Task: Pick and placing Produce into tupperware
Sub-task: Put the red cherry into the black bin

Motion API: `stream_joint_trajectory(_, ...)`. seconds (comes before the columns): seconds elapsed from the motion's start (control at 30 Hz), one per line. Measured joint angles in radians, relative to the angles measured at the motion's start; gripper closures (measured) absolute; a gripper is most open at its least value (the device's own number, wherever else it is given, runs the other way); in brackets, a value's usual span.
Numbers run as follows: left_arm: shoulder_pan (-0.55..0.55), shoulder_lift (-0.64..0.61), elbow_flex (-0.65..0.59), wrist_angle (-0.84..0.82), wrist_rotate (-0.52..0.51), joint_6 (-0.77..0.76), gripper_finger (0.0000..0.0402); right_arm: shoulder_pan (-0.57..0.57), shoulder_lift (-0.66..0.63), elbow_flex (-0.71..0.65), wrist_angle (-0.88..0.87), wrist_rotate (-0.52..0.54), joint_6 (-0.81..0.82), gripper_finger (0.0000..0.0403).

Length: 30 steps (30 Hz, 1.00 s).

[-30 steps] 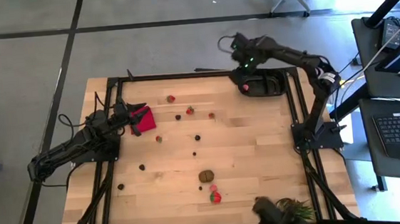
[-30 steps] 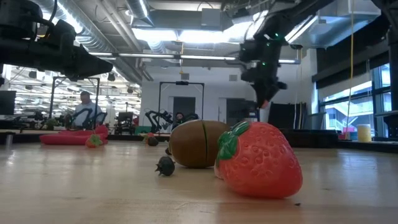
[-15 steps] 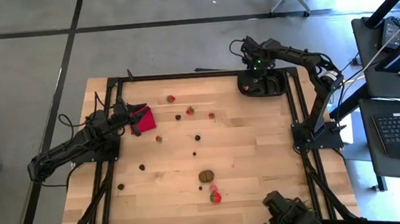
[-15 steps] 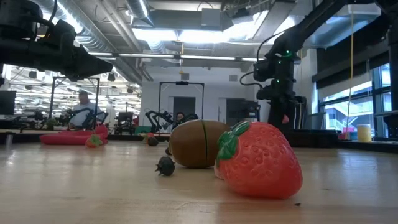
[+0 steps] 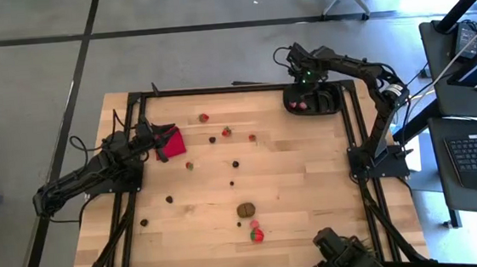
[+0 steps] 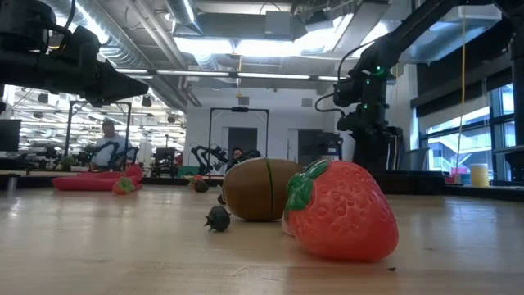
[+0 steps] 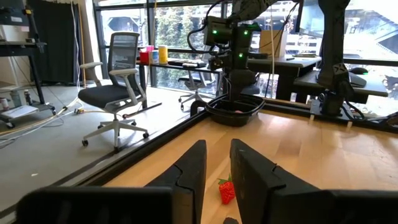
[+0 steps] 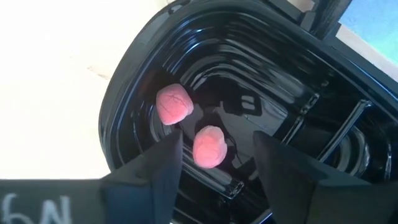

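Note:
The black tupperware tray [image 5: 336,105] sits at the table's far right corner. My right gripper [image 5: 304,101] hangs over it, open, fingers pointing down into it [image 8: 217,142]. Two pink-red pieces [image 8: 175,104] [image 8: 209,148] lie in the tray, one below the gap between the fingers, untouched. Strawberries [image 5: 204,116] [image 5: 257,233], a brown lump [image 5: 245,209] and small dark pieces [image 5: 236,163] rest scattered on the wood. My left gripper [image 5: 161,141] waits at the left edge over the red cloth [image 5: 171,144], open by a narrow gap [image 7: 216,155].
The low view has a strawberry [image 6: 340,209], the brown lump [image 6: 258,188] and a dark piece [image 6: 217,217] close up. A dark lump stands at the near edge. Black frame rails [image 5: 354,133] border the table. Bare wood lies between the tray and the scattered pieces.
My right gripper has moved from beside the tray's left end toward the right edge, over the tray, and come down. The red piece that showed at its fingertips in the earlier low views no longer shows there.

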Motion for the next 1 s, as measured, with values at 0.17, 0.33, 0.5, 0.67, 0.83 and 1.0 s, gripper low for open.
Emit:
stream_joint_trajectory(0.17,0.000,0.000,0.000,0.000,0.000,0.000,0.0343,0.011,0.000,0.000,0.003,-0.001,0.006,0.0176)
stream_joint_trajectory(0.33,0.000,0.000,0.000,0.000,0.000,0.000,0.0350,0.069,0.000,0.000,0.017,-0.008,-0.060,0.0170)
stream_joint_trajectory(0.5,0.000,0.000,0.000,0.000,0.000,0.000,0.0355,0.154,0.000,0.000,0.050,-0.008,-0.104,0.0174)
stream_joint_trajectory(0.67,0.000,0.000,0.000,0.000,0.000,0.000,0.0361,0.245,0.000,0.001,0.093,-0.008,-0.120,0.0174)
stream_joint_trajectory(0.83,0.000,0.000,0.000,0.000,0.000,0.000,0.0365,0.371,0.000,0.001,0.142,-0.010,-0.101,0.0175)
stream_joint_trajectory(1.0,0.000,0.000,0.000,0.000,0.000,0.000,0.0359,0.499,0.000,0.001,0.248,-0.011,-0.155,0.0175)
